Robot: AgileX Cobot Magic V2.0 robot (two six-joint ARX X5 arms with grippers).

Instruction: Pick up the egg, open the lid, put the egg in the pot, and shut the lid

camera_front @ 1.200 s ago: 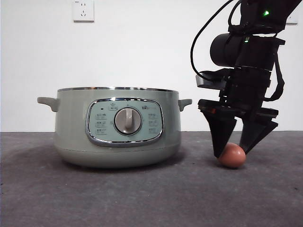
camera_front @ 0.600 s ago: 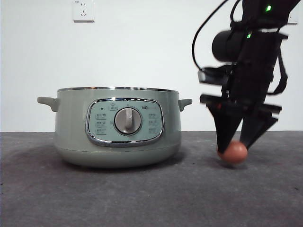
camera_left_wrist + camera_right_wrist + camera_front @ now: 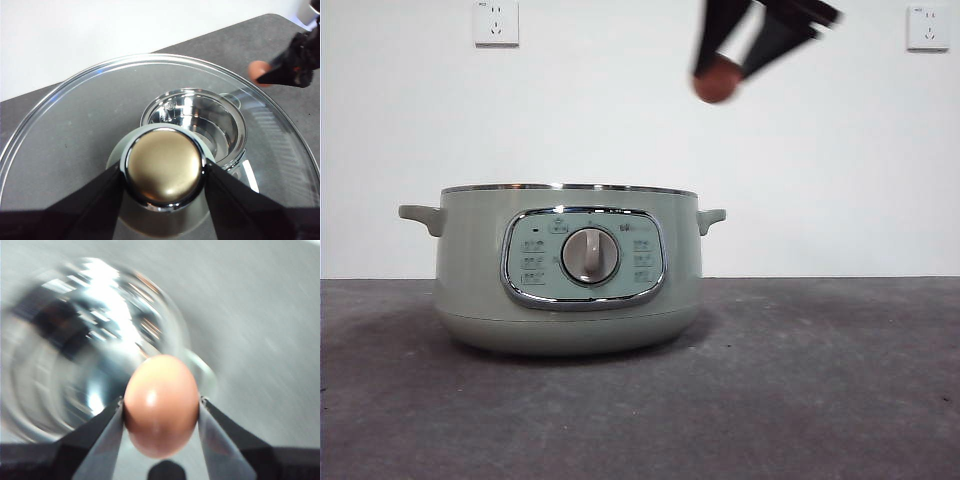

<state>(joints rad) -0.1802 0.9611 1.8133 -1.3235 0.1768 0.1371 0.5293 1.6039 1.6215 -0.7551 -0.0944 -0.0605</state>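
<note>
The sage-green pot (image 3: 570,270) stands uncovered on the table, left of centre. High above its right handle my right gripper (image 3: 722,72) is shut on the brown egg (image 3: 717,84). The right wrist view shows the egg (image 3: 161,405) clamped between both jaws, with the pot's shiny inside (image 3: 95,340) blurred below. My left gripper (image 3: 164,172) is shut on the knob (image 3: 164,167) of the glass lid (image 3: 75,115), held well above the pot (image 3: 195,120), whose open steel bowl shows through the glass. The egg (image 3: 259,72) appears beside the lid's edge. The lid is out of the front view.
The dark grey table (image 3: 800,400) stretches in front of and to the right of the pot. A white wall stands behind it, with one socket (image 3: 496,22) at the upper left and another socket (image 3: 928,27) at the upper right.
The right gripper has lifted the egg off the table to the right of the pot and carried it up and to the left, to high above the pot's right side.
</note>
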